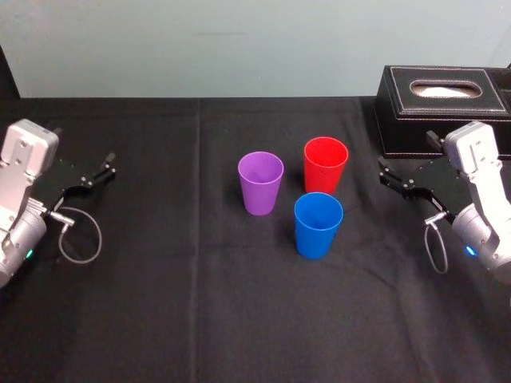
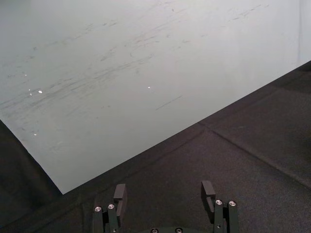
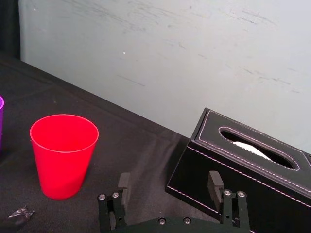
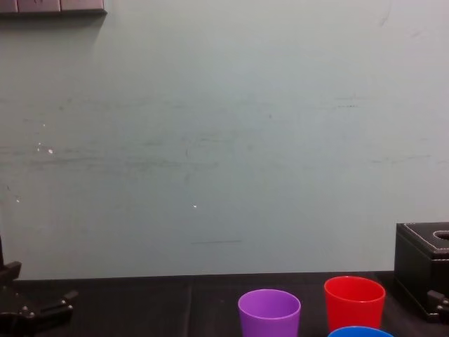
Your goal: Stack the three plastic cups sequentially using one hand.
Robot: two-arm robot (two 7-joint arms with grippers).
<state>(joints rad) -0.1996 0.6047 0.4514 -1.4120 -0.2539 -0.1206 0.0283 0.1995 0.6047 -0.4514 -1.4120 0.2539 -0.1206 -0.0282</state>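
Observation:
Three plastic cups stand upright and apart in the middle of the black cloth: a purple cup (image 1: pixel 260 183), a red cup (image 1: pixel 325 164) behind and to its right, and a blue cup (image 1: pixel 318 225) nearest me. My right gripper (image 1: pixel 390 177) hovers to the right of the red cup, open and empty. In the right wrist view its fingers (image 3: pixel 124 187) stand wide apart, with the red cup (image 3: pixel 64 155) ahead and to one side. My left gripper (image 1: pixel 104 169) hovers at the far left, open (image 2: pixel 164 196) and empty. The chest view shows the purple cup (image 4: pixel 269 314), the red cup (image 4: pixel 354 302) and the blue cup's rim (image 4: pixel 359 331).
A black stitched tissue box (image 1: pixel 443 100) stands at the back right, just behind the right gripper, and shows close by as the box (image 3: pixel 243 165) in the right wrist view. A pale wall runs along the table's far edge. Bare cloth lies in front of the cups.

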